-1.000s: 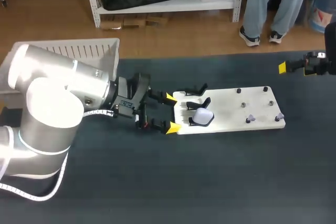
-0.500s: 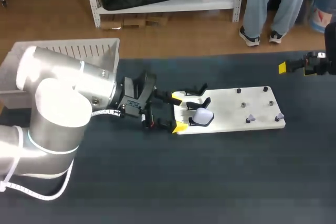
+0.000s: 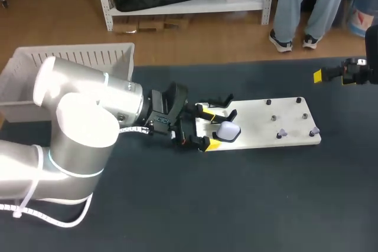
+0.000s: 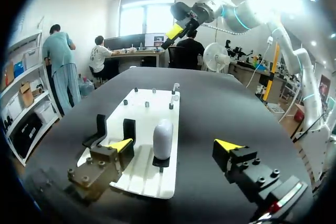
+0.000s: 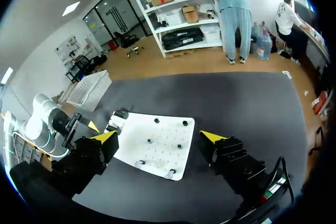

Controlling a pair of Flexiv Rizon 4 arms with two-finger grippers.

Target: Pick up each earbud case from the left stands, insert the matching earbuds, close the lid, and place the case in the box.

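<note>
Head view: the left arm reaches in low over the dark surface [image 3: 177,205], and the left hand [image 3: 208,127] is spread wide at the near end of the white board [image 3: 266,113]. The white earbud case [image 3: 228,131] stands just ahead of the hand, in line with the gap, with nothing touching it. Two empty black stands [image 3: 223,107] sit off to one side of the case, and the box [image 3: 77,63] lies well behind the hand. The right hand [image 3: 331,75] hangs far off, well apart from the board. Left wrist view: the left hand [image 4: 176,145] is open, and the earbud case [image 4: 163,138] stands upright between the fingers, nearer one yellow tip, with clear gaps on both sides. The stands [image 4: 113,129] lie beside that finger, and the board [image 4: 152,106] runs on ahead. Right wrist view: the right hand [image 5: 157,136] hangs high with its fingers apart, holding nothing. The board [image 5: 168,129] lies far beneath it, and the box [image 5: 92,90] is further out beyond.
</note>
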